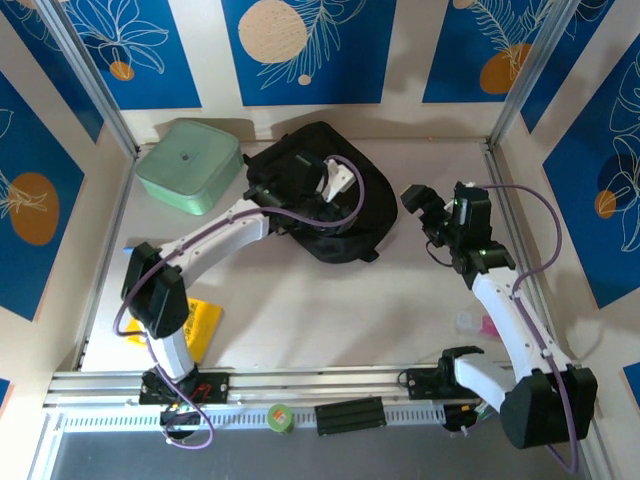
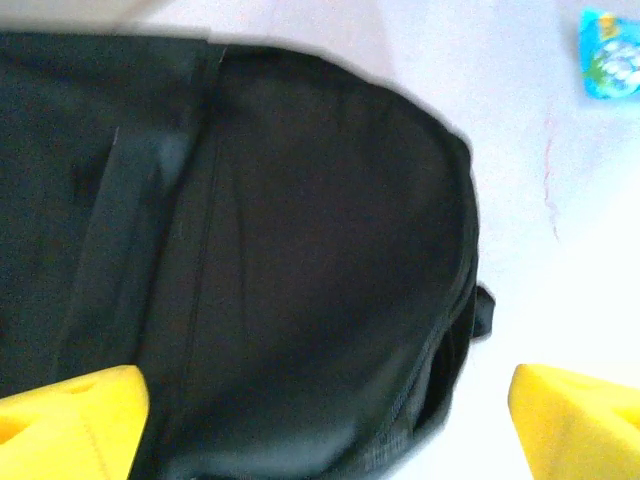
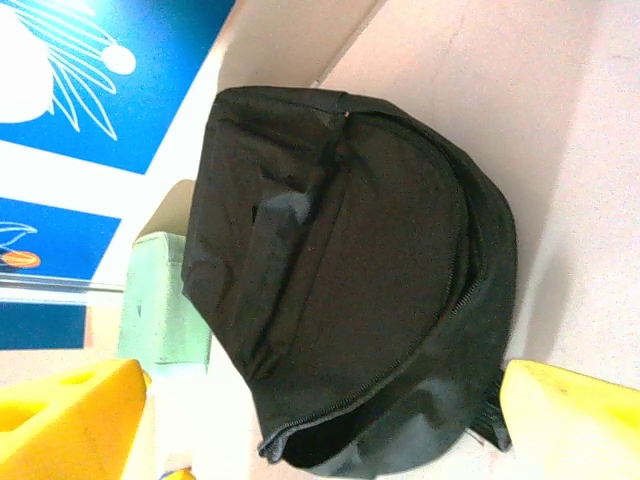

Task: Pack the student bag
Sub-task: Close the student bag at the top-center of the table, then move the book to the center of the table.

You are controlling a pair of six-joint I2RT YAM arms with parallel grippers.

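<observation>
Blue panels with white leaf drawings and pale or orange discs wall in a pale table (image 1: 300, 310) on three sides. At the far left sits a mint-green lidded box (image 1: 188, 165). In the right wrist view only a strip of it shows, the rest behind the student bag (image 1: 345, 235).

At the near left lies a flat yellow item (image 1: 203, 325), partly covered by the left arm's elbow; what it is cannot be made out. On the near rail rests a small green roll (image 1: 281, 418).

The left arm reaches far across the table and ends above the bag, so the overhead camera sees the bag's left half only in patches around the wrist and its purple cable. The bag lies flat at far centre, just right of the box. From the wrist camera, the left gripper (image 2: 320, 430) has its jaws spread wide with nothing between them. Its yellow fingers (image 2: 70, 420) are cut off by the bottom corners, and the blurred black fabric lies beneath. A blue packet (image 2: 610, 55) is clipped by that view's top right corner; the overhead camera does not catch it.

The right gripper (image 3: 320, 420) hangs to the right of the bag, apart from it, jaws likewise wide and holding nothing. Its camera shows the whole bag, a curved zip (image 3: 455, 300) and a strap, sharper than the left one. The zip seems parted at the bottom of that view, though this is hard to tell.

Beside the right arm lies a small pink thing (image 1: 487, 325), too small to identify.
</observation>
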